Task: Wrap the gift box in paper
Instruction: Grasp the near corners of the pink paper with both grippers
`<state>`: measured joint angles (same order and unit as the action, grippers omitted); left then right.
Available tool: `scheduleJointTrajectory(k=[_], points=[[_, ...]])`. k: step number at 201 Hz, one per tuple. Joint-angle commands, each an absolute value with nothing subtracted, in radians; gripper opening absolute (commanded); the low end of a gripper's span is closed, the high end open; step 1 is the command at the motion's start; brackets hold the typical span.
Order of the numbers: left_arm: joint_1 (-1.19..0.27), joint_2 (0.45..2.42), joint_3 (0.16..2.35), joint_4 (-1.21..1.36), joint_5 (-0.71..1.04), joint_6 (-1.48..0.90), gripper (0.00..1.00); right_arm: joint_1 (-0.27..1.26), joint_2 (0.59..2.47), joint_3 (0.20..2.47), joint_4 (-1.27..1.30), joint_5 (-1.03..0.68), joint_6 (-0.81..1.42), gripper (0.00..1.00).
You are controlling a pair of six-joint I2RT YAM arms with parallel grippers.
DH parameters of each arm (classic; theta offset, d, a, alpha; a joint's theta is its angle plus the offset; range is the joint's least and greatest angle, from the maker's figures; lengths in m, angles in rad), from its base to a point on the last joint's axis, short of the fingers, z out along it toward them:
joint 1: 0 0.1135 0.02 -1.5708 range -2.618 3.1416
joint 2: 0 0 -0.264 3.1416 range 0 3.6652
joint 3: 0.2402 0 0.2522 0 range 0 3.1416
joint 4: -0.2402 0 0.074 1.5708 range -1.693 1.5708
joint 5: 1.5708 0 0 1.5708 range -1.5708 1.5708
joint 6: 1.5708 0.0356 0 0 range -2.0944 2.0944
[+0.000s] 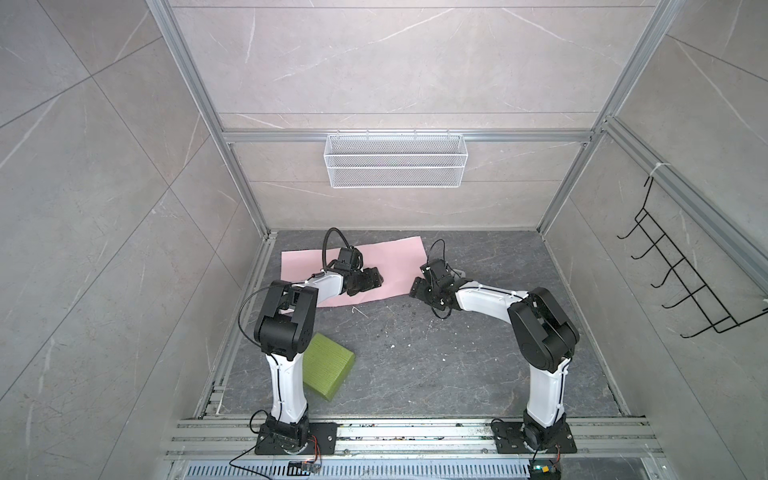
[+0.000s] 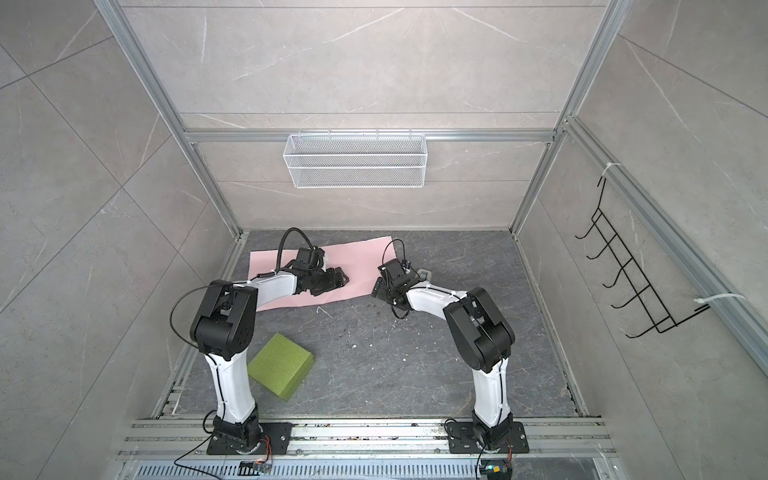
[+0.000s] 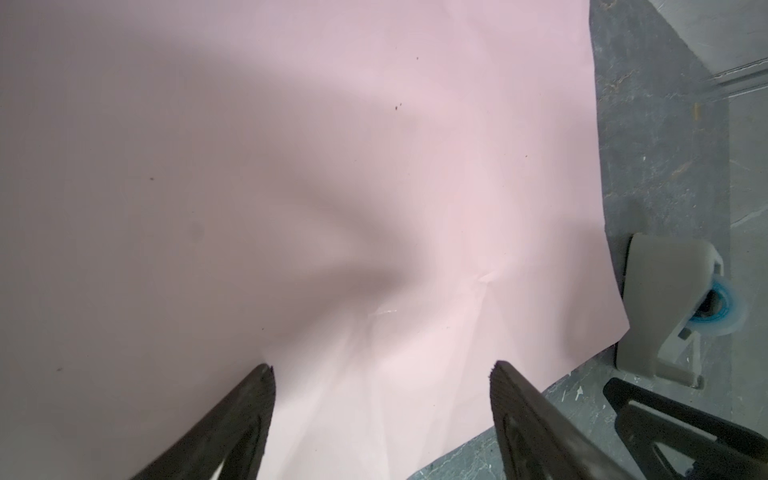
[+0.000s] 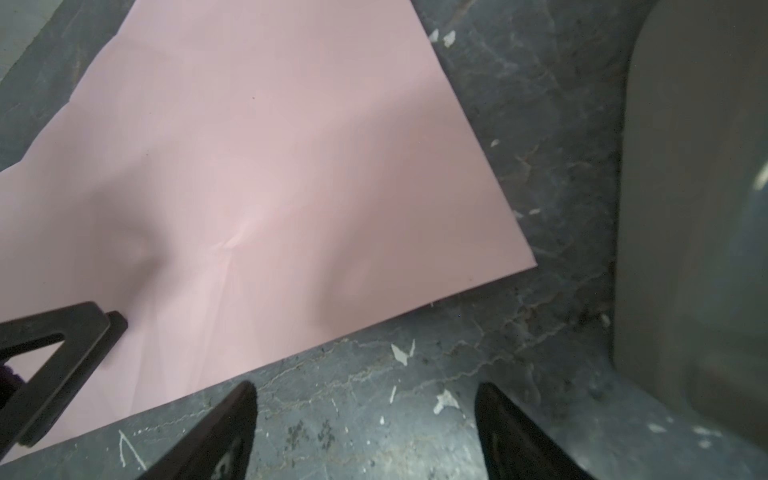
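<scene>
Claws released, both empty: left claw (image 3: pixel 382 368) low over the paper (image 1: pixel 395 257), toward its 4 o'clock side; right claw (image 4: pixel 365 386) over bare surface (image 1: pixel 436 353), just off the sheet's 4 o'clock corner. Pink face up, flat, at 11 o'clock, long axis roughly 9 to 3. Finds the gift box (image 1: pixel 328 365) well apart from the sheet, at 7 o'clock from the left claw, beside that arm. Likely calls on the nearer left arm to carry it onto the paper.

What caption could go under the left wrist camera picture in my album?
Open left gripper poised over the pink paper, a grey device with a blue roll beside the sheet's edge.
</scene>
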<state>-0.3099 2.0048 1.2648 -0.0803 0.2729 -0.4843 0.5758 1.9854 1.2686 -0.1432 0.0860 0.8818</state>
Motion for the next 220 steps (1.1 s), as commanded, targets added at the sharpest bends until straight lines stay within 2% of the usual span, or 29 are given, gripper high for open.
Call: scheduleJointTrajectory(k=[1,94,192,220], points=[[-0.31,2.01,1.255,-0.092,0.298,-0.448,0.83,0.578,2.014,1.272,-0.103,0.129,0.953,0.84],[-0.31,2.002,1.241,-0.098,0.306,-0.426,0.83,0.568,2.069,1.313,-0.039,0.199,1.068,0.82],[-0.311,1.992,1.243,-0.118,0.32,-0.396,0.84,0.546,2.179,1.457,-0.021,0.157,1.078,0.79],[-0.311,1.993,1.244,-0.12,0.32,-0.393,0.83,0.54,2.189,1.484,-0.021,0.167,1.051,0.75]])
